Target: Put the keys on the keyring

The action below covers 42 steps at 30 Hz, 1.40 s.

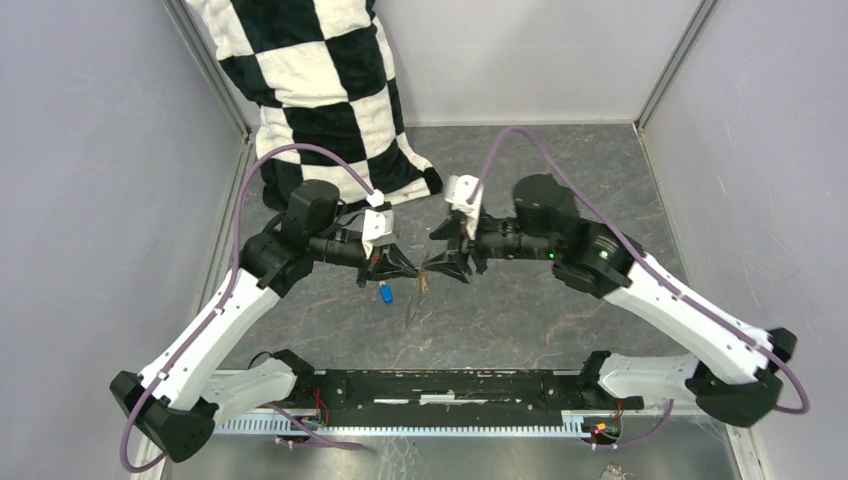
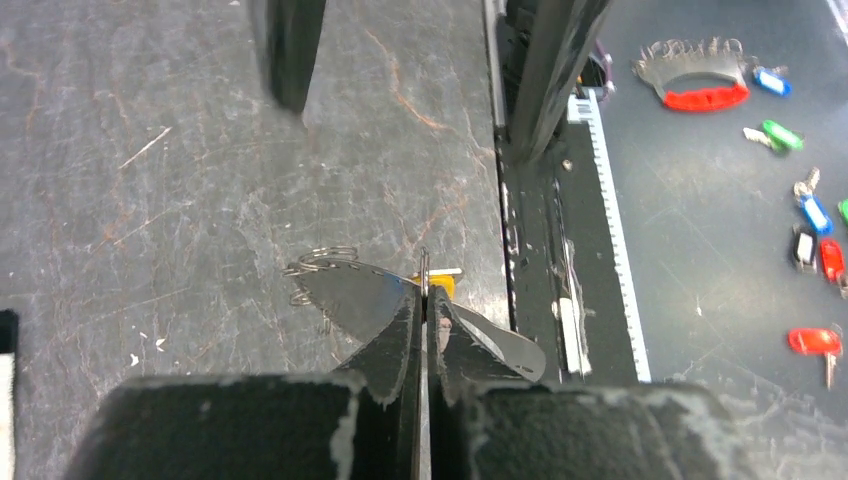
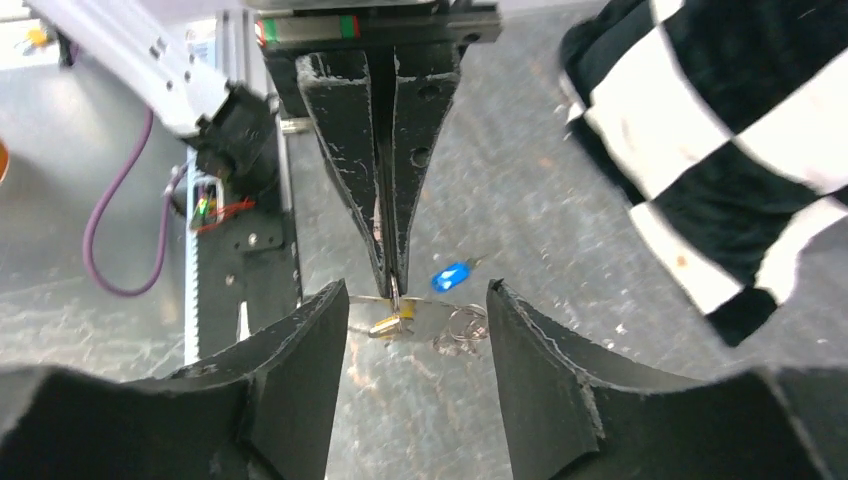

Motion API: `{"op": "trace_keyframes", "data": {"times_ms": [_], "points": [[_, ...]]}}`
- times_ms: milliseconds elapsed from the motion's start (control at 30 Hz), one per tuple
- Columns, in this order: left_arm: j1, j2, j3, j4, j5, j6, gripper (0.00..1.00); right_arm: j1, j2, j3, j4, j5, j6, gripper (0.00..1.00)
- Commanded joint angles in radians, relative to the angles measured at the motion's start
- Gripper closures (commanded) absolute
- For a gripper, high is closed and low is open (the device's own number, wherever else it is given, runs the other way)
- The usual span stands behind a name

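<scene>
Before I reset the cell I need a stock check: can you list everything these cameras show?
keyring: one, silver wire, pinched at the left gripper's tips
yellow key: one, yellow-gold head, right by those tips
blue key: one, blue head, lying on the table near the left gripper
checkered cloth: one, black and white, far left corner
key tags: several, red, blue and green, on the surface past the table's near edge
table: one, dark grey marbled
left gripper: one, black, shut on the keyring
right gripper: one, black, open, facing the left one
</scene>
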Motion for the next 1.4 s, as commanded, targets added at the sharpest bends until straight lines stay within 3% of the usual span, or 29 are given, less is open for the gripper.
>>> {"op": "trace_keyframes", "data": {"times_ms": [0,133,300,667,933,1133,1367], "points": [[-0.003,-0.095,-0.071,0.334,-0.044,-0.289,0.98,-0.034,-0.156,-0.095,0.199,0.042,0.081,0.4],[-0.003,-0.161,-0.138,0.585,-0.107,-0.467,0.98,-0.073,-0.225,-0.194,0.291,0.01,0.164,0.4],[-0.003,-0.174,-0.153,0.728,-0.164,-0.59,0.98,-0.089,-0.284,-0.314,0.412,-0.035,0.233,0.4],[-0.003,-0.171,-0.15,0.778,-0.174,-0.631,0.98,-0.088,-0.284,-0.399,0.617,-0.051,0.316,0.39],[-0.003,-0.176,-0.155,0.777,-0.151,-0.635,0.98,-0.089,-0.271,-0.431,0.673,0.013,0.327,0.46],[-0.003,-0.169,-0.153,0.792,-0.136,-0.649,0.98,-0.089,-0.264,-0.443,0.71,0.009,0.339,0.59],[-0.003,-0.174,-0.156,0.79,-0.128,-0.654,0.98,-0.089,-0.283,-0.449,0.678,0.013,0.316,0.89]]}}
